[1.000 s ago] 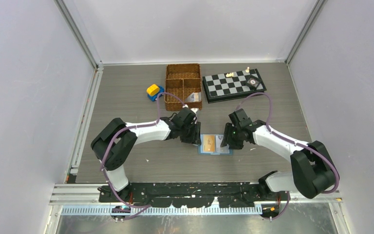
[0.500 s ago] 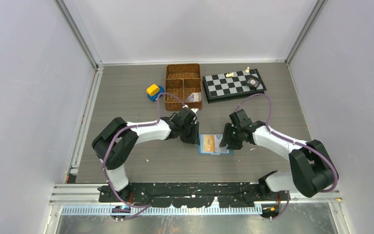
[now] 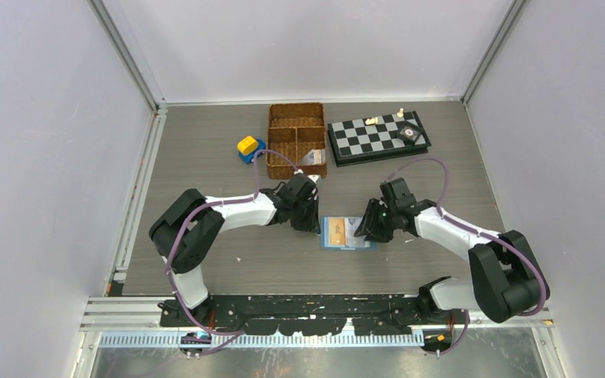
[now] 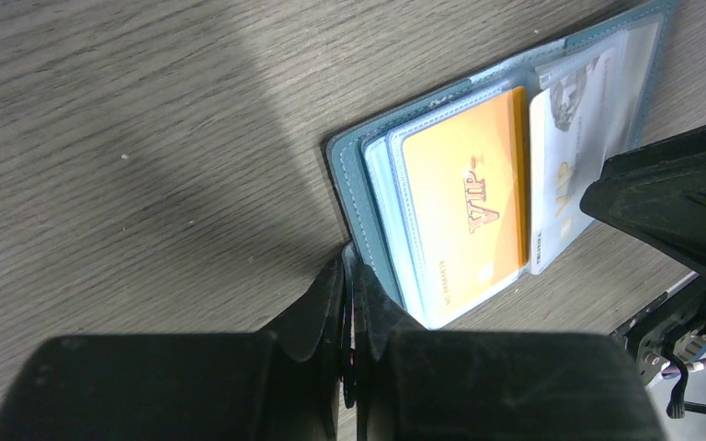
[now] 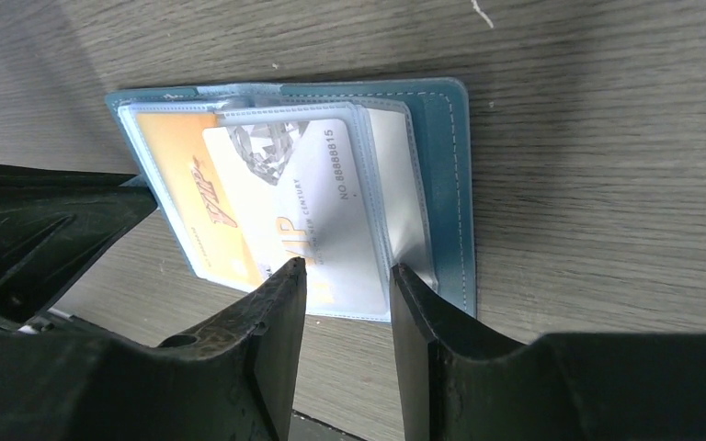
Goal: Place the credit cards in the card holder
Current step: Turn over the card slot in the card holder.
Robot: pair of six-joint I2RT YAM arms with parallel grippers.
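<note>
Card holder (image 5: 446,184) lies open, long axis left-right, left gripper (image 4: 349,265) pinching its edge, right gripper (image 5: 345,268) spread over it.

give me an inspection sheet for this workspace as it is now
surface: grey wood-grain table, few white specks
job's things: card holder lies open; orange card sleeved, white card overlapping it, seating unclear
clutter: wicker basket, chessboard, yellow-and-blue object, all far side
claws: left claw closed on card holder's edge, it seems; right claw open over white card
cables: purple cable loops above each arm
surroundings: pale walls, metal frame rails
</note>
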